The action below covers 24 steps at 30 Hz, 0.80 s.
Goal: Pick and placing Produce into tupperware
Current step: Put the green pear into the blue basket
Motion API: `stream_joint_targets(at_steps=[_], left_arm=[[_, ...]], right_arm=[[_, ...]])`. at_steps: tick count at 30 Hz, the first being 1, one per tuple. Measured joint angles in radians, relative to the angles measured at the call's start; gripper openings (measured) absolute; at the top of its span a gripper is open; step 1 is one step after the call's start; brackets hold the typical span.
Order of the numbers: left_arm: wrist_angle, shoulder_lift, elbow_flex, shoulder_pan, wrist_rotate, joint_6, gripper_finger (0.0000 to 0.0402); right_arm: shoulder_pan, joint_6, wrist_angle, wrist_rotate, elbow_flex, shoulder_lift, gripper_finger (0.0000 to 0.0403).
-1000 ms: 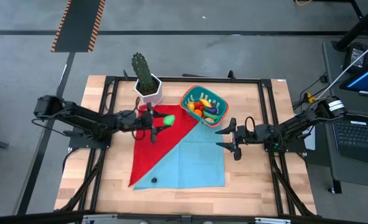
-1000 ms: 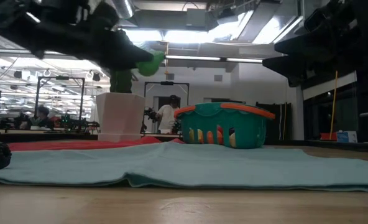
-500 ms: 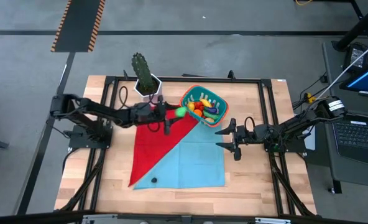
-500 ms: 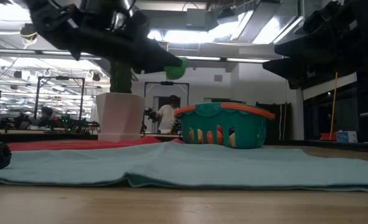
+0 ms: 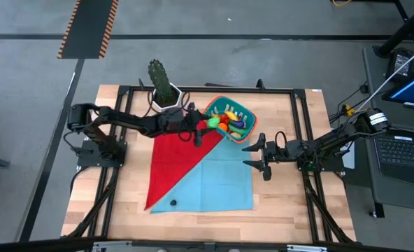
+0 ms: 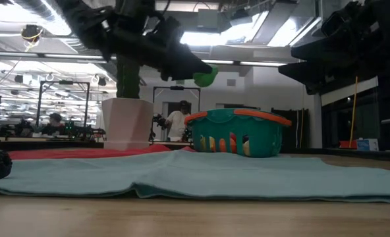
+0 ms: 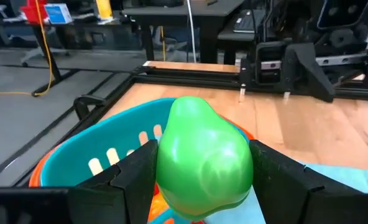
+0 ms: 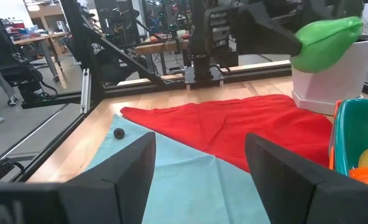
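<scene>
A green toy pear (image 7: pixel 202 155) of the Produce hangs in my left gripper (image 5: pixel 201 127), which is shut on it just left of the tupperware (image 5: pixel 229 117). The tupperware is a teal tub with an orange rim, and several colourful toy fruits lie in it. In the low view the pear (image 6: pixel 205 76) is above the tub's rim (image 6: pixel 238 116). A small dark blue piece (image 5: pixel 173 203) lies on the light-blue cloth near the front. To the right of the cloth, my right gripper (image 5: pixel 253 151) stands open with nothing in it. My left gripper pinches the pear's two opposite sides (image 7: pixel 163 169) between its two fingers (image 7: pixel 129 180). The fingers come nearly level from the table's left. The pear is lifted clear of the cloth, beside the tub's left rim (image 7: pixel 58 163).
A tall green cactus in a white pot (image 5: pixel 166 95) stands just behind my left arm, at the cloth's far left corner. A red and light-blue cloth (image 5: pixel 214 178) covers the table's middle. Black frame rails (image 5: pixel 301 119) run along the table's sides.
My left gripper has carried the green pear toward the table's right and a little toward its far edge, rising slightly. It went from over the red cloth to the tub's left rim. The pear has stayed in the hold throughout.
</scene>
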Motion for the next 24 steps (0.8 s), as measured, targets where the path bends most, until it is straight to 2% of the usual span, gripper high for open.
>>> stream_joint_targets(at_steps=[11,16,24], left_arm=[[-0.418,0.0,0.223,0.043,0.002,0.139,0.0218],[-0.627,0.0,0.304,0.063,0.096,0.212,0.0211],[-0.668,0.0,0.337,0.066,0.109,0.242,0.0218]], right_arm=[[0.0,0.0,-0.001,0.0,0.0,0.0,0.0248],[0.0,0.006,-0.001,0.001,0.0,0.0,0.0248],[0.0,0.022,-0.002,0.002,0.0,0.0,0.0248]])
